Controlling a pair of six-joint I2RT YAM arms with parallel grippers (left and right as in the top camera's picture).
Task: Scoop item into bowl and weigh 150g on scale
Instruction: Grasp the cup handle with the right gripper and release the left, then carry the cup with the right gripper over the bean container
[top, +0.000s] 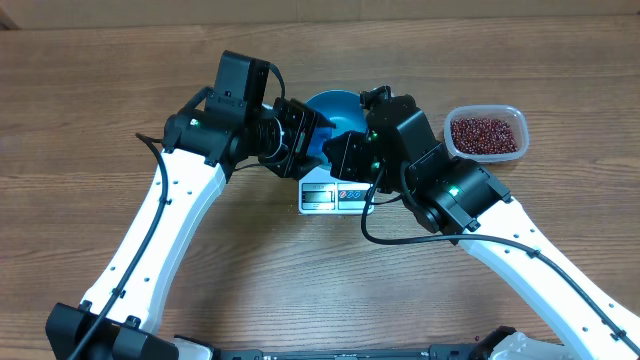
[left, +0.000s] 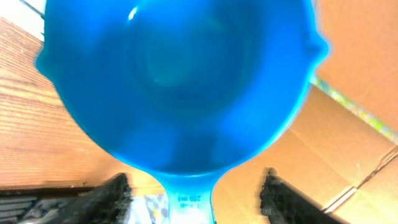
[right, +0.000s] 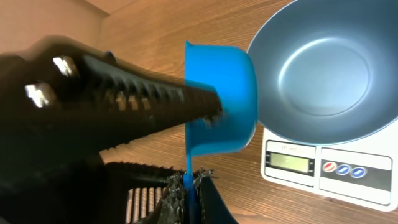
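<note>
The blue bowl (top: 338, 108) (right: 323, 68) stands empty on the white scale (top: 322, 195) (right: 348, 186). Dark red beans (top: 485, 133) fill a clear tub at the right. A small blue scoop (right: 221, 99) (left: 180, 81) hangs empty beside the bowl, to its left in the right wrist view. My right gripper (right: 189, 183) (top: 345, 155) is shut on its thin handle. My left gripper (left: 196, 186) (top: 300, 135) is open. Its fingers (left: 112, 193) stand wide on either side of the scoop's handle without touching it.
The clear tub (top: 520, 118) sits right of the scale on the wooden table (top: 100, 80). Both arms crowd the space above the bowl. Cardboard (left: 348, 137) shows beyond the table in the left wrist view.
</note>
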